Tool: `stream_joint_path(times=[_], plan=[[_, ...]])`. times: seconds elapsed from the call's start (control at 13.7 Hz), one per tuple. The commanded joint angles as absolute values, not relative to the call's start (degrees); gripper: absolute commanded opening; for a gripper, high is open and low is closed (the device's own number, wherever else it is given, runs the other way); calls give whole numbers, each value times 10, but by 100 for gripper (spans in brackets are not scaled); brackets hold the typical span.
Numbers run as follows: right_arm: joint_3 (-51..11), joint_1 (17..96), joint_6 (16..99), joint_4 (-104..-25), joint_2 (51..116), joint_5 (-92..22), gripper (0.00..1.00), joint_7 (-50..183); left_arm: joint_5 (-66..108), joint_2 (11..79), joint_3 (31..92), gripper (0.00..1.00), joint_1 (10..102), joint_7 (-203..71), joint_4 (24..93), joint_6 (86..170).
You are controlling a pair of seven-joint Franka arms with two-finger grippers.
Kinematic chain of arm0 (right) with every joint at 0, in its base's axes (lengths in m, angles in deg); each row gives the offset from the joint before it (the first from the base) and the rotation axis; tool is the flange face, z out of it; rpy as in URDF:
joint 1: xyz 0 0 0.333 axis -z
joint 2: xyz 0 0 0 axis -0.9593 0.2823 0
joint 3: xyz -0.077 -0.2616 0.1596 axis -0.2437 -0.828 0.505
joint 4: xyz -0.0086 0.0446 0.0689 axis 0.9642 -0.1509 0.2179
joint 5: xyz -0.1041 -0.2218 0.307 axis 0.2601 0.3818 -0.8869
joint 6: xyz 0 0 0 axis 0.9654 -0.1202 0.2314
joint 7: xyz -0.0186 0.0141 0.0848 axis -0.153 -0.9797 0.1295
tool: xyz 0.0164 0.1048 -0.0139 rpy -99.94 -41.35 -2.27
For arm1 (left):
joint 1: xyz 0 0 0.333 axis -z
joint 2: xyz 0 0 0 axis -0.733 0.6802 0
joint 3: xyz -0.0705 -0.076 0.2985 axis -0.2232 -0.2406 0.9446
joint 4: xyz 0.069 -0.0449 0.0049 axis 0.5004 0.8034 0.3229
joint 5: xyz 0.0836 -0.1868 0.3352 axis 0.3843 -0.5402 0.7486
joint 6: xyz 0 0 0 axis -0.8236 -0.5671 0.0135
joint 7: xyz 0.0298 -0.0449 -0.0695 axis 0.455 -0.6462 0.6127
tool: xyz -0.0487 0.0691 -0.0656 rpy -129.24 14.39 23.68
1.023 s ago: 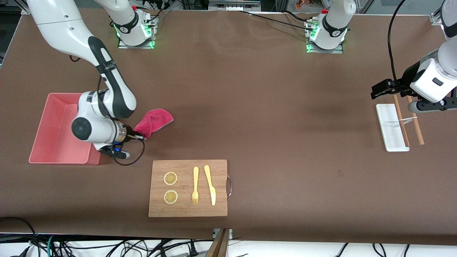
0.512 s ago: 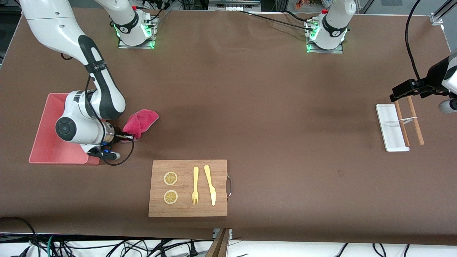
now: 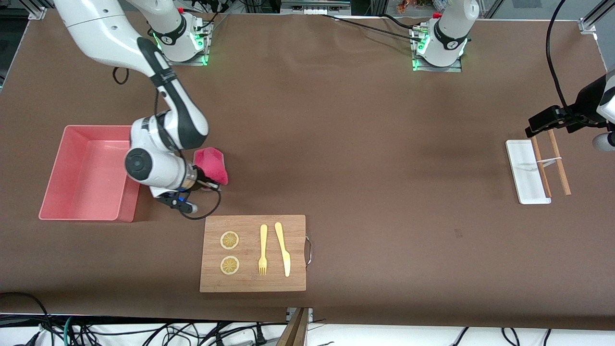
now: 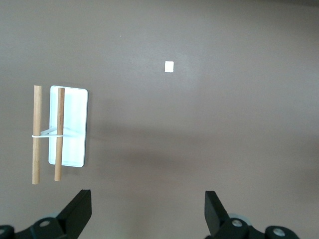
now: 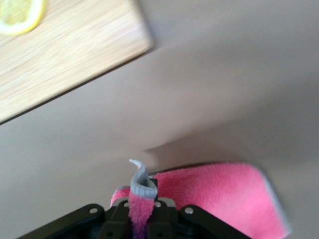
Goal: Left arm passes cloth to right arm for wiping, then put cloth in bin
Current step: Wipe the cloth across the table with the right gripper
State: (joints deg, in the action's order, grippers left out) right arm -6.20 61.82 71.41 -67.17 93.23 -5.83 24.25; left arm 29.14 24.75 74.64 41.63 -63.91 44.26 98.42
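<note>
Brown table (image 3: 365,158), carrying pink bin (image 3: 69,211), wooden board (image 3: 252,283), white tray (image 3: 523,178) with banded sticks (image 3: 557,166) across one edge.

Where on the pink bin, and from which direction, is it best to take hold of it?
Probably the bin is best taken by one of its thin upright walls, from above, one finger inside and one outside. It is open-topped, sits flat, and looks too wide to span. The wall nearest the front camera lies free; the right end effector, shut on the cloth, crowds the other.

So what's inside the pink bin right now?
Nothing visible: the bin shows bare floor. The right gripper holds the cloth beside it; the arm covers one corner.
</note>
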Motion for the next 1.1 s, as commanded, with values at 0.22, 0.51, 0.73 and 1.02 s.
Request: stream_joint_path(times=[0.22, 0.51, 0.73, 1.02], plan=[[-48, 517, 761, -602, 992, -57, 0, 22, 303, 267, 743, 100, 419, -648, 411, 972], [-14, 502, 766, -565, 1009, -60, 0, -66, 305, 267, 743, 100, 419, -649, 410, 973], [-5, 506, 802, -568, 1012, -90, 0, -89, 307, 267, 743, 100, 419, -649, 411, 972], [-6, 543, 789, -585, 1013, -85, 0, 22, 307, 267, 743, 100, 418, -649, 411, 972]])
